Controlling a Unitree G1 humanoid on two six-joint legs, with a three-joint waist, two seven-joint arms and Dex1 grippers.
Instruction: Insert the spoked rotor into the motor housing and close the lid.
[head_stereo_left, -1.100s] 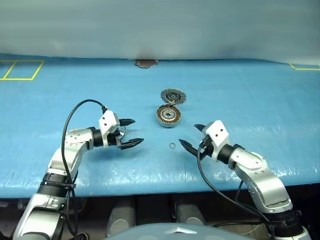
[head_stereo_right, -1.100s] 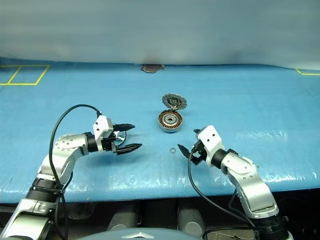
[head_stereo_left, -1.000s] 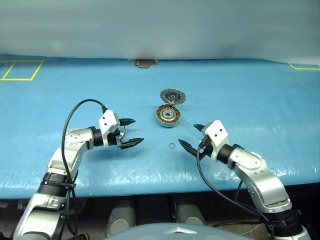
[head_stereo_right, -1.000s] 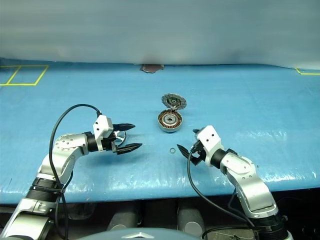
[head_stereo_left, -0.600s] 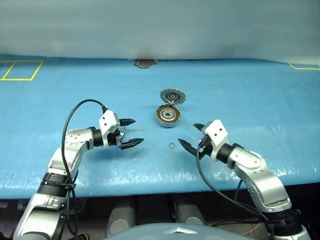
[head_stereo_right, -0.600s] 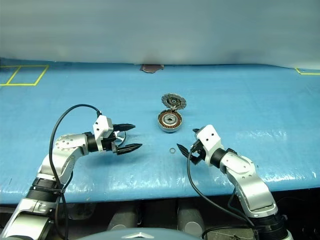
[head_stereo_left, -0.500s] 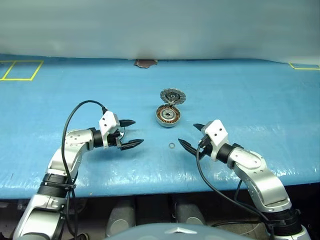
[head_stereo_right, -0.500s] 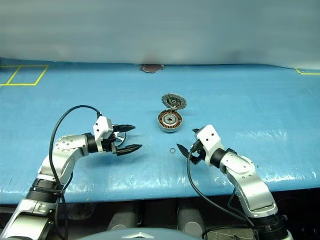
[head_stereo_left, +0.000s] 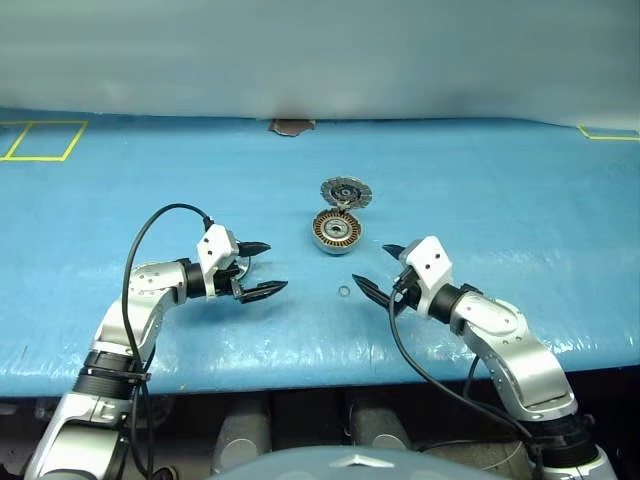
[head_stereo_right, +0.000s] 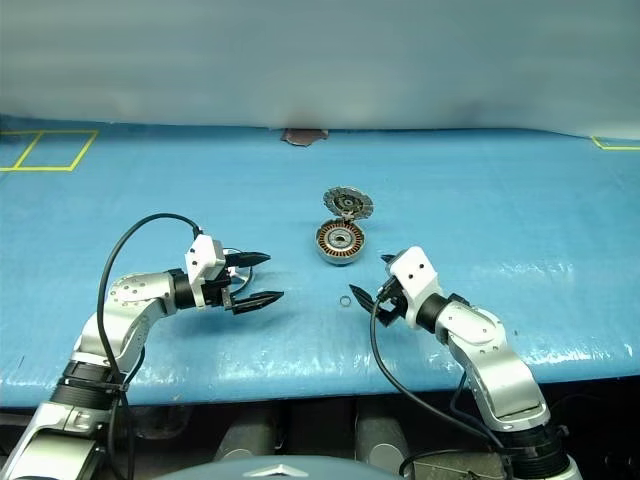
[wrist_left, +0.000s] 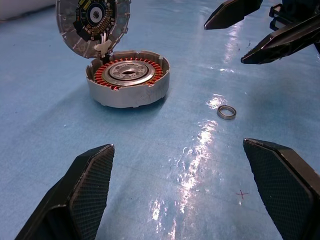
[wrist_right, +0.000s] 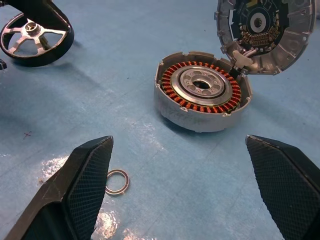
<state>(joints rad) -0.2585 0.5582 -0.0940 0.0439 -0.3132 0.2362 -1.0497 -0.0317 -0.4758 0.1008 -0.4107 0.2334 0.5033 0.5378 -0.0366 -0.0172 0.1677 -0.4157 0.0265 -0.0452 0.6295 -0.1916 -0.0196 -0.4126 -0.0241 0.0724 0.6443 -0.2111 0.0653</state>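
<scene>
Blue sheeting covers the table up to a pale wall. Both grippers, left and right, gape empty. Between them the motor housing, its lid propped at twelve o'clock; the rotor seemingly beneath the left gripper; a washer at six.

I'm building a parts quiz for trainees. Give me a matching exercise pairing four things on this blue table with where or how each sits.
Things:
1. spoked rotor
2. motor housing
3. lid
4. washer ring

States:
A. propped up at the housing's far edge
B. flat, copper windings showing
C. under the left gripper
D. bare mat between both grippers

Pairs: 1-C, 2-B, 3-A, 4-D
</scene>
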